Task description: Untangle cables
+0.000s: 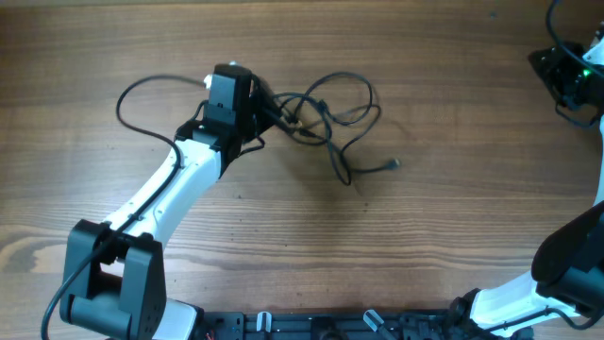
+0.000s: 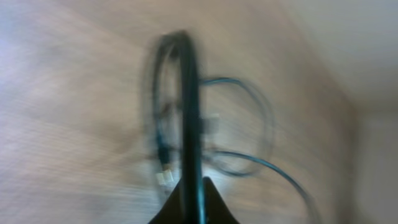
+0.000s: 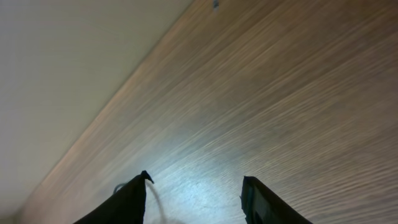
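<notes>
The cables are thin black cords lying in loose, crossing loops at the middle of the wooden table. A plug end lies to the right. My left gripper is at the left side of the tangle, shut on a cable. The blurred left wrist view shows that cable running straight up from between the shut left gripper, with loops beyond. My right gripper is far off at the back right. The right gripper stands open over bare wood.
The left arm stretches from the front left towards the tangle. The right arm's base sits at the front right. The table edge runs diagonally in the right wrist view.
</notes>
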Robot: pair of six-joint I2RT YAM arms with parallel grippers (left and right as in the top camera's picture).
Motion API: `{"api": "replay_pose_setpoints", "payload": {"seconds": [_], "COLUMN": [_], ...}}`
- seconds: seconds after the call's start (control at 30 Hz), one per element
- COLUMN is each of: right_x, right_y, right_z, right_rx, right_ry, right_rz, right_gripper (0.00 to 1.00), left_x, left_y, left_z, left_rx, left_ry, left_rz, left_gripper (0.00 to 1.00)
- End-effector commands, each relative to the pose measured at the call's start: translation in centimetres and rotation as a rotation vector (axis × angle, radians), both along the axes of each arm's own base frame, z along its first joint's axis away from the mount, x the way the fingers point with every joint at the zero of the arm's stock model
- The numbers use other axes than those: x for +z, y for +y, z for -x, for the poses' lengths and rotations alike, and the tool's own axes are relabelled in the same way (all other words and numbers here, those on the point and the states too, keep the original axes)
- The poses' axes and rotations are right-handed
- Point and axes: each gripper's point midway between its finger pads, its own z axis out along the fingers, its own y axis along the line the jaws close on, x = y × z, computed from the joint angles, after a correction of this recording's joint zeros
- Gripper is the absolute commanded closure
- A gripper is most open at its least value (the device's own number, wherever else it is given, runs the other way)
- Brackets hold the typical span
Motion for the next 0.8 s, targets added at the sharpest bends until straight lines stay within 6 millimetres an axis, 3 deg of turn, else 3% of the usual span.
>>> {"api": "replay_pose_setpoints", "payload": {"seconds": [0.0,0.1,0.13,0.17,0.33,0.47,0.57,0.67,0.77], "right_x": [2.8,3.6,4.3,5.5,7.9,9.4,10.2,9.9,8.6], "right_y": [3.2,6.3,7.9,10.6,18.1,22.6,27.2,31.4,34.0], "right_z": [-0.2,-0.2,-0.1,0.1,1.3,2.5,4.1,5.5,6.2], "right_rx": [0.156,0.291,0.365,0.503,0.758,0.863,0.987,1.085,1.111], "right_ry": [-0.088,-0.137,-0.174,-0.250,-0.356,-0.383,-0.412,-0.401,-0.351], "right_rz": [-0.019,-0.069,-0.093,-0.125,-0.166,-0.163,-0.154,-0.161,-0.094], "right_gripper": [0.47,0.47,0.48,0.48,0.48,0.47,0.46,0.45,0.45], "left_x": [7.0,11.9,12.7,13.8,16.2,16.2,15.0,13.5,11.3], "left_y": [-5.2,-7.0,-7.0,-6.9,-5.8,-4.3,-3.2,-2.9,-2.2], "left_z": [0.8,1.6,1.7,1.8,1.6,1.1,0.8,1.1,1.3], "left_rx": [-0.373,-0.482,-0.479,-0.467,-0.422,-0.381,-0.352,-0.332,-0.284], "left_ry": [-0.286,-0.442,-0.458,-0.476,-0.511,-0.497,-0.445,-0.374,-0.280], "left_rz": [0.117,0.223,0.241,0.262,0.301,0.301,0.291,0.280,0.250], "left_gripper": [0.96,0.96,0.96,0.96,0.96,0.96,0.96,0.96,0.96]}}
